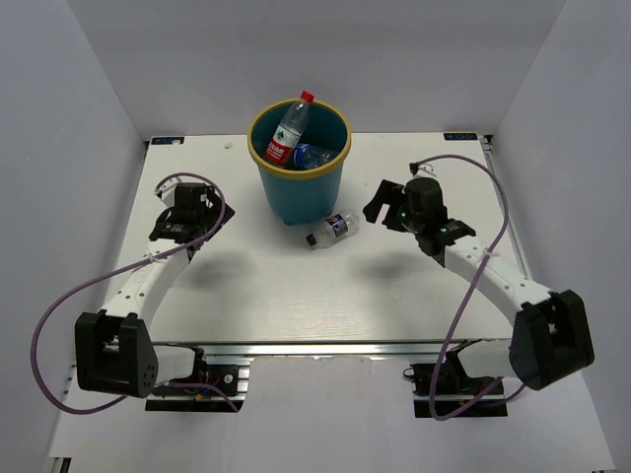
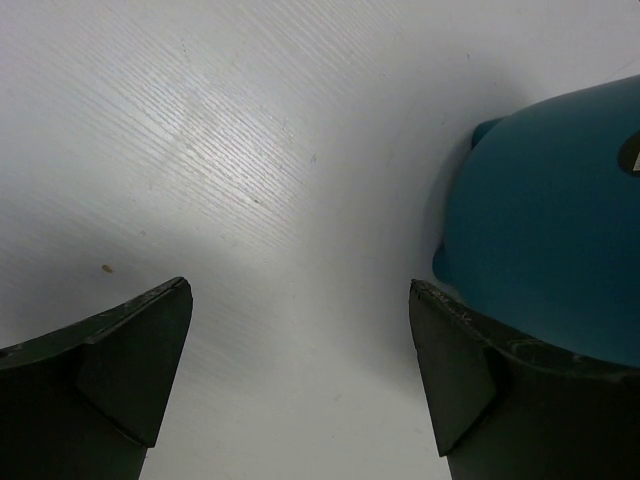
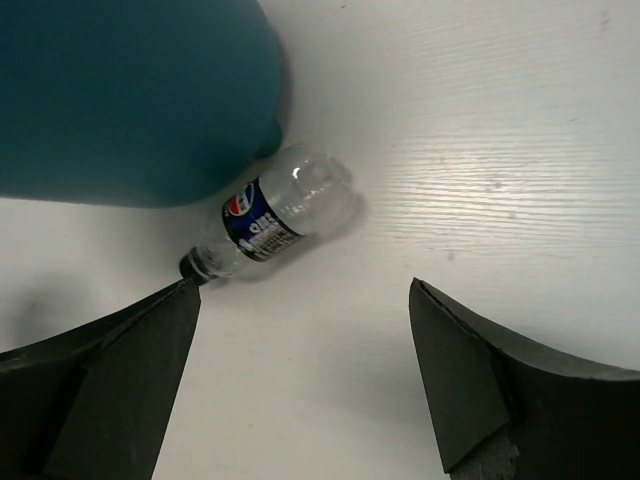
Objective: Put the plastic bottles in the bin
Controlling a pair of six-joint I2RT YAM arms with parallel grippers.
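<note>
The teal bin (image 1: 296, 187) with a yellow rim stands at the back middle of the table. A clear bottle with a red label and cap (image 1: 289, 131) leans up out of it, with a blue-labelled bottle (image 1: 314, 155) beside it inside. One clear bottle with a blue label (image 1: 331, 230) lies on the table at the bin's front right foot; it also shows in the right wrist view (image 3: 268, 220). My right gripper (image 1: 380, 207) is open and empty, right of that bottle. My left gripper (image 1: 197, 205) is open and empty, left of the bin (image 2: 550, 240).
White walls close in the table on the left, back and right. The purple cables loop beside each arm.
</note>
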